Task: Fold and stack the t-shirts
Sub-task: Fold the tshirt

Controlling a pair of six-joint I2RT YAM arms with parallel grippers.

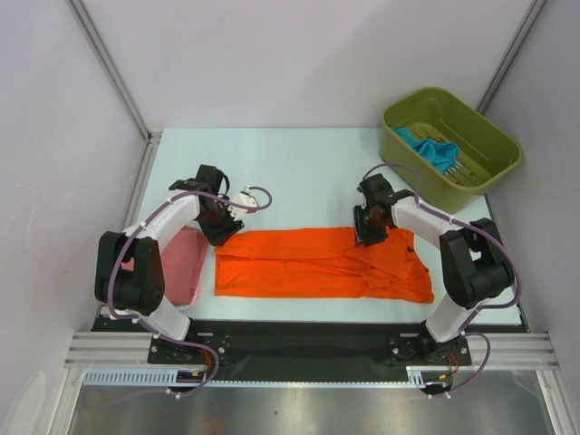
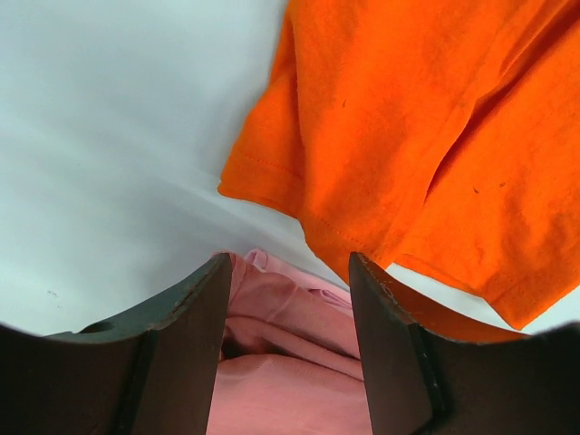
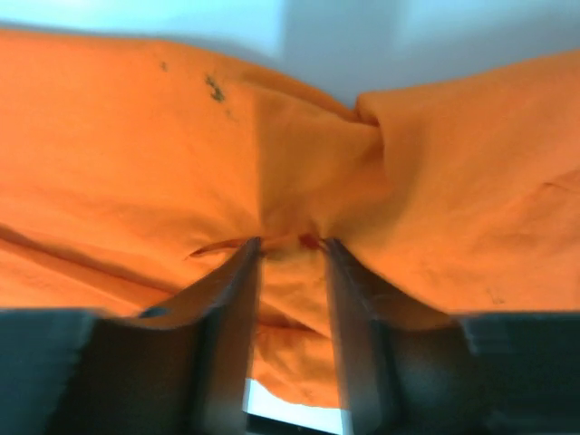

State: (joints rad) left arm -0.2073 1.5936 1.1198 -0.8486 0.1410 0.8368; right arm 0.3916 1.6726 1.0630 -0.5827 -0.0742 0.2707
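Orange t-shirt (image 1: 317, 265): laid flat across the near part of the table (image 1: 299, 168). The fingers of the right gripper (image 3: 292, 245) are closing over it near its far edge, not yet clamped. The left gripper (image 2: 288, 258) is held with its fingers apart, just off the shirt's left corner, over the pink t-shirt (image 2: 290, 362).
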